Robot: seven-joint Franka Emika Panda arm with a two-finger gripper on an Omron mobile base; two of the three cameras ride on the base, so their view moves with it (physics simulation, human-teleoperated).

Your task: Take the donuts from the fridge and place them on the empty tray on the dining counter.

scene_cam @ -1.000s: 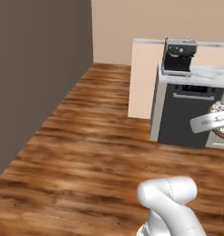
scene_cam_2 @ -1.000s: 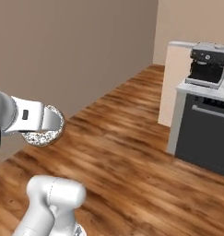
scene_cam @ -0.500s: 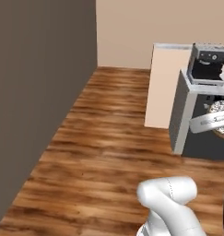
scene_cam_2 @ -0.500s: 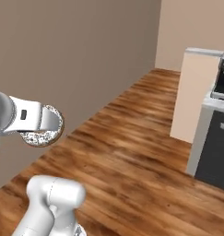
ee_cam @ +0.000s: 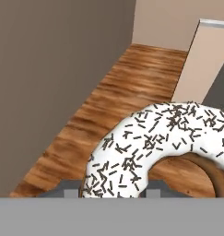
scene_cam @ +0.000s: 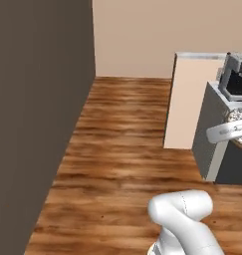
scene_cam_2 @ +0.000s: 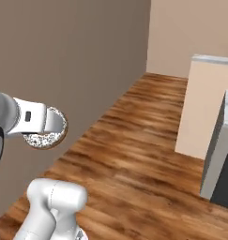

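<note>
The gripper (scene_cam_2: 53, 127) is pinching the speckled donut (scene_cam_2: 46, 133) by its rim, so most of it hangs beyond the jaws. One bump while driving and it could slip out onto the wood floor (scene_cam_2: 134, 154) below.

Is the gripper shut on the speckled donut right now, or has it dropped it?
Shut on it. The gripper clamps the speckled donut, carried in the air above the wood floor.

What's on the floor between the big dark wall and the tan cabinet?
Nothing: only bare wooden floor lies between the dark wall and the tan cabinet, as the left base view shows.
</note>
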